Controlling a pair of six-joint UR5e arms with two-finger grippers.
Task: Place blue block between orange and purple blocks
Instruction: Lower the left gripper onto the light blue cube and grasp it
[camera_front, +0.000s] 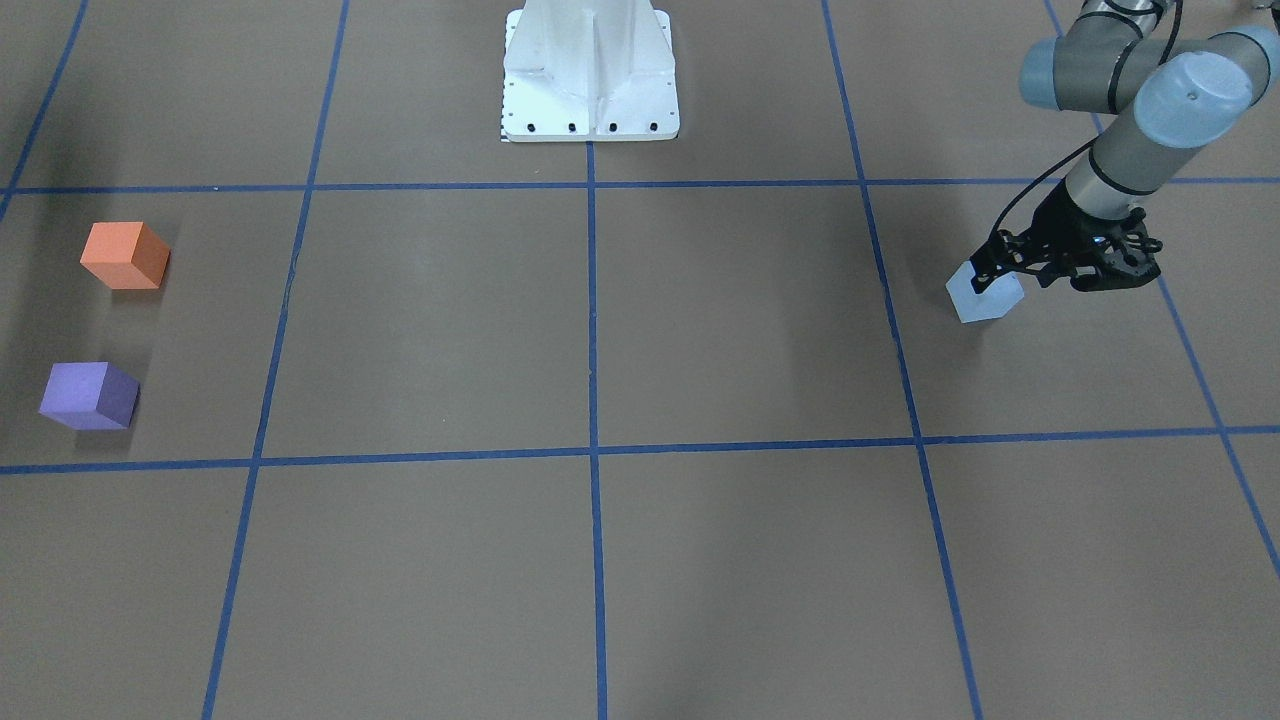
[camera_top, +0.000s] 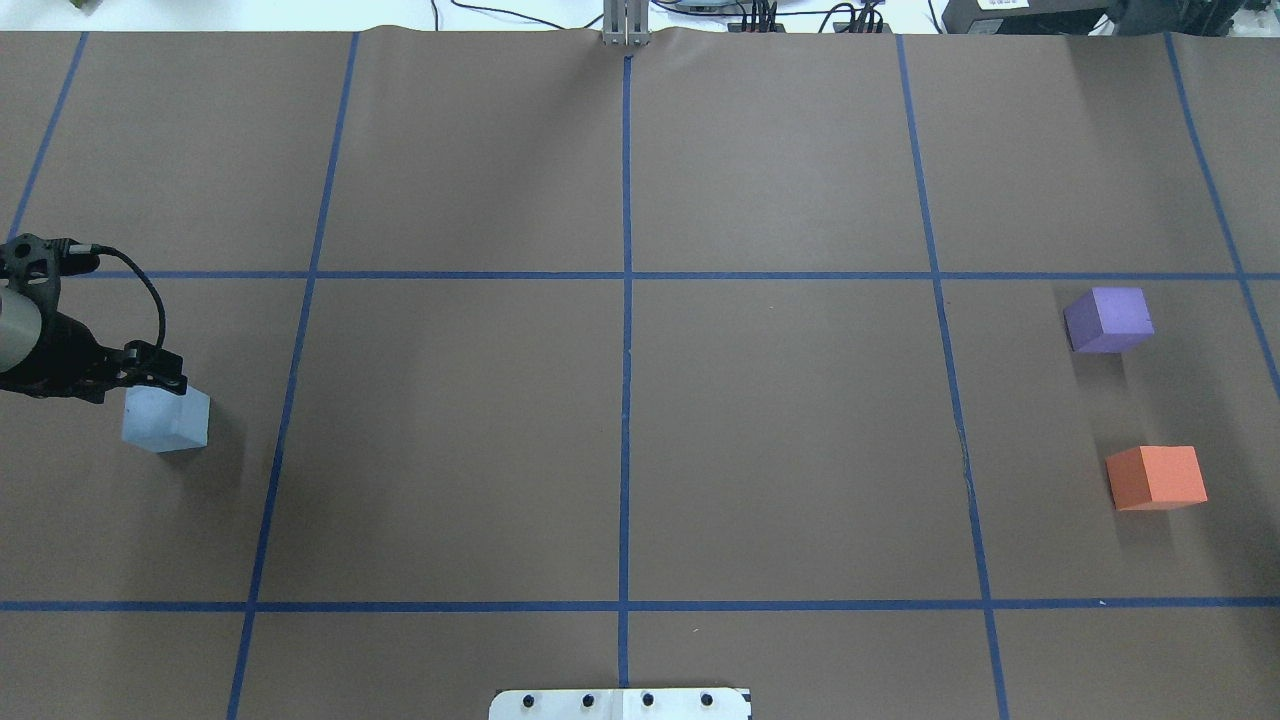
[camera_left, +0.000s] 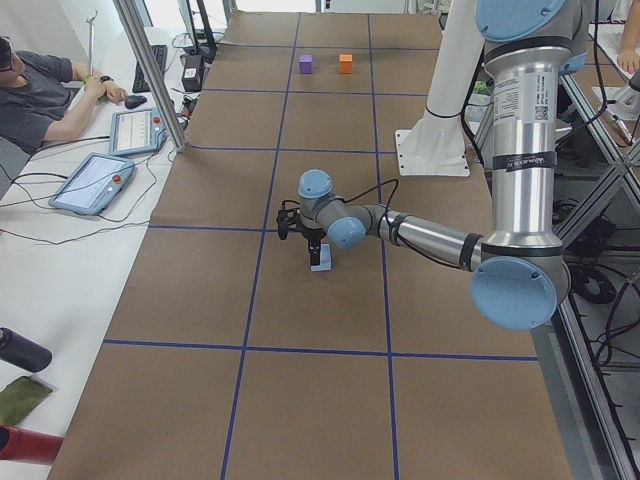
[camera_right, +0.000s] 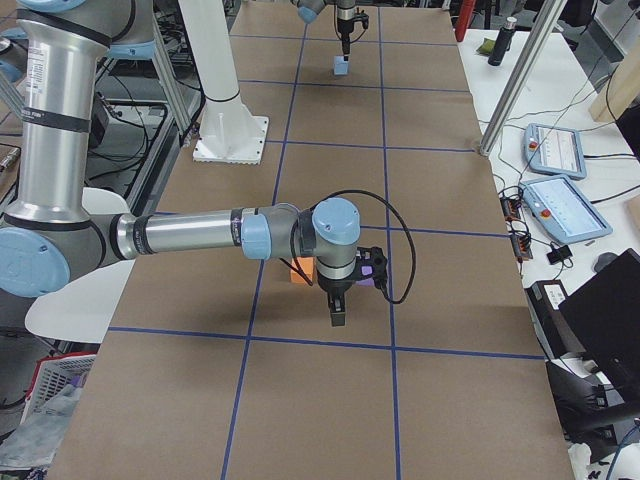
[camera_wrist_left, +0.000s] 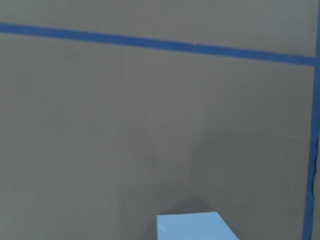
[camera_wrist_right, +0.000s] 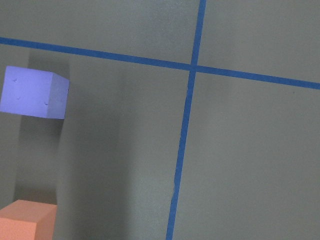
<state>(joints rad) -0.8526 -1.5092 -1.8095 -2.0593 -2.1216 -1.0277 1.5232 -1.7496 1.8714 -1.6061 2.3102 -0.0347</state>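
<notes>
The light blue block (camera_front: 986, 298) sits on the brown table at my left side; it also shows in the overhead view (camera_top: 166, 419) and at the bottom of the left wrist view (camera_wrist_left: 195, 226). My left gripper (camera_front: 982, 277) is open and empty, its tips over the block's near edge (camera_top: 172, 381). The orange block (camera_top: 1156, 477) and the purple block (camera_top: 1108, 319) stand apart on the far right, with a gap between them. My right gripper (camera_right: 337, 318) hovers by them; I cannot tell whether it is open. The right wrist view shows the purple block (camera_wrist_right: 35, 92) and the orange block (camera_wrist_right: 27, 220).
The robot's white base (camera_front: 590, 75) stands at the table's middle edge. Blue tape lines (camera_top: 626, 300) divide the brown surface into squares. An operator (camera_left: 40, 90) sits at a side table with tablets (camera_left: 95, 182).
</notes>
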